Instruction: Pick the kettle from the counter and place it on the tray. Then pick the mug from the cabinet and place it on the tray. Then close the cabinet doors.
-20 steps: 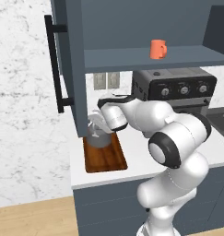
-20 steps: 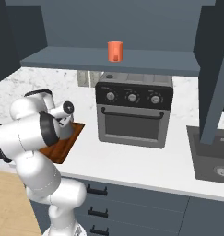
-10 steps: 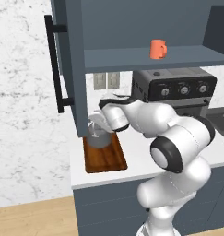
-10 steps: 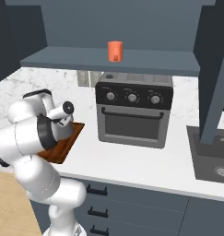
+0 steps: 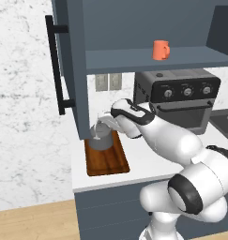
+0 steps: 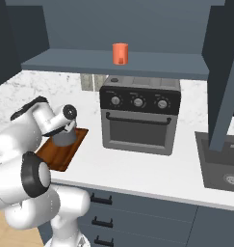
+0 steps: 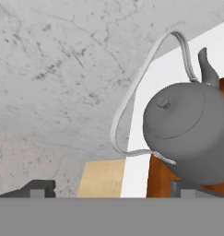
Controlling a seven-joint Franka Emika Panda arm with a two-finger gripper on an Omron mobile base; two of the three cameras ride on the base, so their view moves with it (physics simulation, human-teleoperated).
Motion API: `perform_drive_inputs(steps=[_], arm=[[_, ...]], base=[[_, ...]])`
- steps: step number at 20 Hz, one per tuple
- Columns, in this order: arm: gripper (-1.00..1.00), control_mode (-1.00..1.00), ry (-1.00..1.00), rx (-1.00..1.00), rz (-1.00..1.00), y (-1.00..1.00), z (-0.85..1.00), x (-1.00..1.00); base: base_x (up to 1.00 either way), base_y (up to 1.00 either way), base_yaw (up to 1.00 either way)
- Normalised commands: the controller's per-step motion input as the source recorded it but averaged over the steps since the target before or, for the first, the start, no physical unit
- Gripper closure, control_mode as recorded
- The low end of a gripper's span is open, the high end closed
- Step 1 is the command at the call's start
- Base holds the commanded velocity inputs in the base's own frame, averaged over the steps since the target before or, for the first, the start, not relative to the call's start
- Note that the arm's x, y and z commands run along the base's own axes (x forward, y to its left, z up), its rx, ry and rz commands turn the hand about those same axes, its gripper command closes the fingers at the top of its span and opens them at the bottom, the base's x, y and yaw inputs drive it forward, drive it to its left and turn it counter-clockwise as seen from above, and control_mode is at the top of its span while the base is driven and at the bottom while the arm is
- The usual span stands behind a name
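The grey kettle [image 5: 101, 138] stands upright on the reddish-brown tray [image 5: 107, 161] at the left end of the white counter [image 5: 141, 161]. My gripper [image 5: 102, 123] hovers just above and beside the kettle's wire handle, open and holding nothing. In the hand view the kettle [image 7: 191, 133] sits to the right on the tray [image 7: 158, 180], its arched handle ahead of my gripper [image 7: 112, 190], whose fingertips [image 7: 38, 188] stand wide apart. The orange mug [image 5: 160, 50] rests on the cabinet shelf [image 5: 153, 60] above. From the right I see the kettle [image 6: 65, 139], tray [image 6: 58, 154] and mug [image 6: 120, 53].
The left cabinet door [image 5: 68, 70] hangs open right beside the kettle, its black bar handle [image 5: 56, 65] facing out. The right cabinet door [image 6: 225, 72] is open too. A black toaster oven [image 6: 140, 113] stands mid-counter, and a dark sink [image 6: 222, 166] lies at the right.
The jaws have spread wider and let go of the kettle's handle. The hand has eased slightly away while the kettle stays on the tray.
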Motion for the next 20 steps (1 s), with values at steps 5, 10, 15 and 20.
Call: perform_drive_inputs(steps=[5,10,15,20], arm=[[-1.00,-1.00,0.02,-0.01,-0.01,-0.46,0.83,-0.59],[-1.00,-1.00,0.23,-0.08,-0.15,-0.71,0.08,-0.44],[-1.00,-1.00,0.00,-0.03,0.00,-0.54,0.00,-0.18],[-1.00,-1.00,0.07,-0.10,0.00,-0.45,0.20,-0.51]], base=[[0.00,0.00,0.00],[0.00,0.00,0.00],[0.00,0.00,0.00],[0.00,0.00,0.00]])
